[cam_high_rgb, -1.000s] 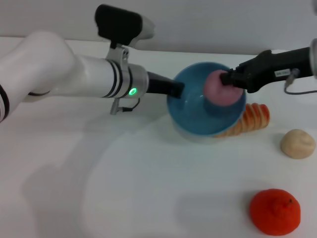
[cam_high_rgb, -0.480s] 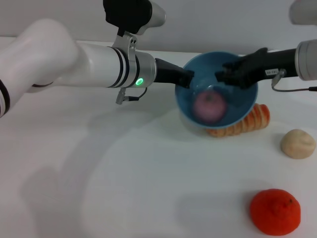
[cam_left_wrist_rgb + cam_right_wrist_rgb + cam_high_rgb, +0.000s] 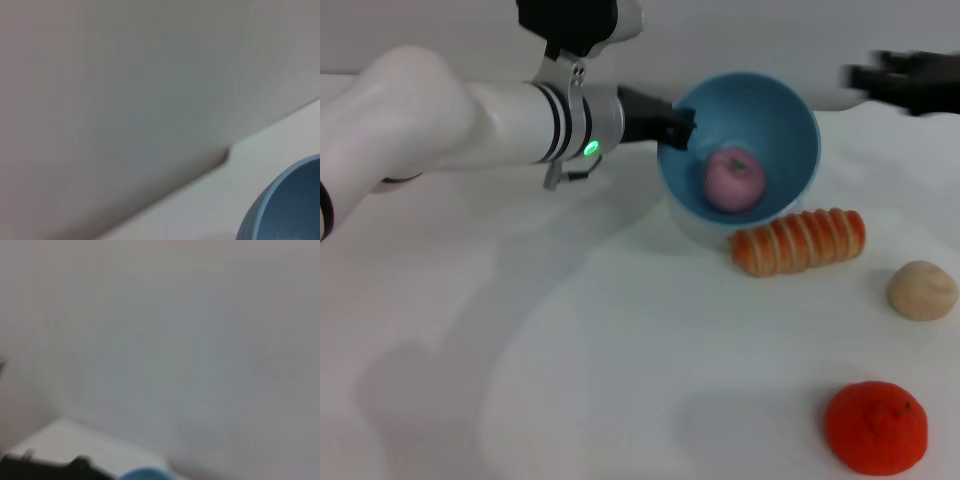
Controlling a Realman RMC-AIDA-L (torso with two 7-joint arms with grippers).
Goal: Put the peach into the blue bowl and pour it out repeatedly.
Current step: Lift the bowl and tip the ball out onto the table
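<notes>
Now that the right gripper [image 3: 865, 76] has let go and pulled away, its jaws are opening; the peach [image 3: 734, 181] sits in the tilted blue bowl [image 3: 775, 110], left gripper [image 3: 682, 125] clamped on the rim, so I'd say pouring's next.

Blue bowl [image 3: 775, 120]: light-blue, deep, smooth plastic, tipped steeply on side, opening facing forward, raised off table [image 3: 570, 350]. Left gripper [image 3: 672, 125] grips its rim at left edge. Peach [image 3: 734, 180]: small matte pink ball, dark stem spot on top, resting inside bowl against lower wall.
</notes>
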